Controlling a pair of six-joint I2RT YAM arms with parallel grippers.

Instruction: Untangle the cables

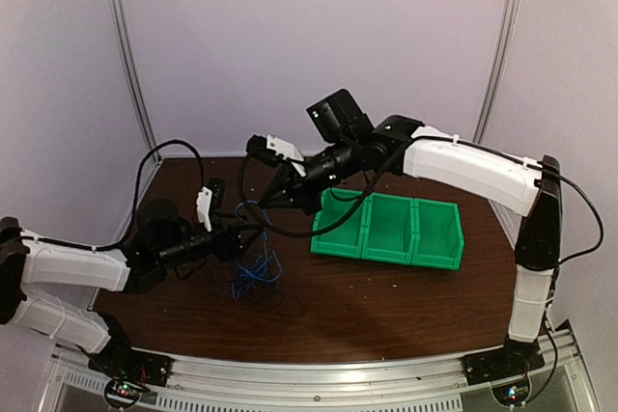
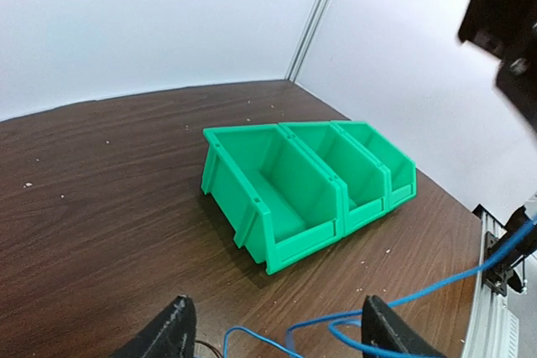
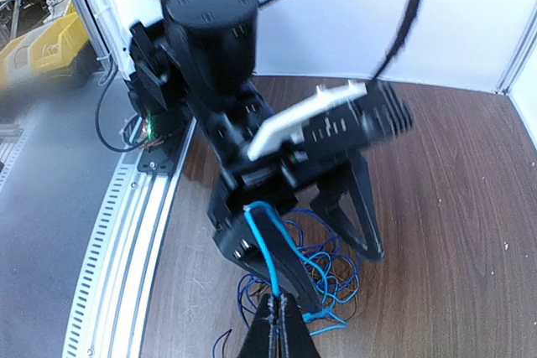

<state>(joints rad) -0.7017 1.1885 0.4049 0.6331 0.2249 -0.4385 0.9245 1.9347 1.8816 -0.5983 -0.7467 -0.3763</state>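
The cables (image 1: 256, 272) lie in a loose clump on the brown surface (image 1: 406, 311), to the left of the row of green bins (image 1: 388, 252) and a little nearer the arm bases. Blue loops are the easiest to make out. Thin dark strands seem to be mixed in, but they are hard to follow.

The right claw (image 3: 278, 330) reaches in left of the bins and above the clump, its tips pressed together on a strand of the blue cable (image 3: 267, 249) that rises slack out of the heap. The left claw (image 2: 273, 334) sits farther from the bins on the far side of the clump, its fingers (image 2: 164, 337) spread wide and gripping nothing. The lifted blue strand lies over one of those fingers, and more blue wire runs across the gap between them.

Judging by this, the untangling is at an early stage. One blue strand is raised but slack, and most of the wire is a knot of overlapping loops on the surface and no cable lies apart from the others. Nothing has gone into the bins, which look empty. What is left appears to be nearly everything: drawing the blue cable free and then sorting out the dark ones.
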